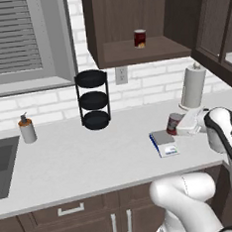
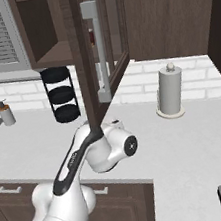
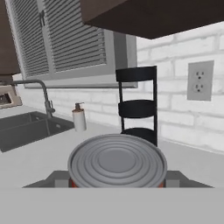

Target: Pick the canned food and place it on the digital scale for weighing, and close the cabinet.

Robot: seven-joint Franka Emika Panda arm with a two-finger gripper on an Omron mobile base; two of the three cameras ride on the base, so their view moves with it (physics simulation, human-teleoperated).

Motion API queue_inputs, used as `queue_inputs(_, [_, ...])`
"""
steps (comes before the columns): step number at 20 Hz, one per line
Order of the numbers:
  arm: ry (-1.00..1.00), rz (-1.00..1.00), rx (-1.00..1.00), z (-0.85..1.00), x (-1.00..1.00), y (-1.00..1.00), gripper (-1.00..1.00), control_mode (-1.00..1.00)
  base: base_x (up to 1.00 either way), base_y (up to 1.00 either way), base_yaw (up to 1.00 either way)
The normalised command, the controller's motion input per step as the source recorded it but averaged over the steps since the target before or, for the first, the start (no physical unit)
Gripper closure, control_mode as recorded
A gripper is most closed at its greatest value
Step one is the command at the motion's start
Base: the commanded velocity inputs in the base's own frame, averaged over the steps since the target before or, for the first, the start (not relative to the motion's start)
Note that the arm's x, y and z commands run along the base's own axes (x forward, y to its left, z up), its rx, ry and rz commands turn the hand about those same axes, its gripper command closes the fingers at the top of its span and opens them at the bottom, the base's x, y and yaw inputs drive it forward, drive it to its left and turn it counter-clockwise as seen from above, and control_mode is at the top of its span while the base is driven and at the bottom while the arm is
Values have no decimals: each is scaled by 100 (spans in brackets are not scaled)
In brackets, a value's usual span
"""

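Beside grey-topped square digital scale (image 1: pixel 164 139): gripper (image 1: pixel 181 127) pinching small red silver-rimmed can (image 1: pixel 174 123), held low, presumably for short transfer onto plate.

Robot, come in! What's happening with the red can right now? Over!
Gripper closed on red can, right beside the scale, not yet on it. Cabinet door hanging open. Dark can on cabinet shelf. Path to scale clear.

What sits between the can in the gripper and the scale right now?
Nothing: in the left base view the canned food stands just behind the digital scale, with bare counter between them.
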Motion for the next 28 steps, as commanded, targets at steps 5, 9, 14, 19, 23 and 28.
queue_inputs(5, [9,0,-6,-8,0,0,100,-100,0,0,0])
queue_inputs(9, [0,6,0,-27,0,-8,100,-100,0,0,0])
queue_inputs(14, [0,9,-4,-42,5,0,100,-100,0,0,0])
queue_inputs(19, [0,2,-1,-16,29,0,100,-100,0,0,0])
queue_inputs(23, [0,0,0,-5,27,0,100,-100,0,0,0])
queue_inputs(28, [0,0,0,-22,29,-5,100,-100,0,0,0])
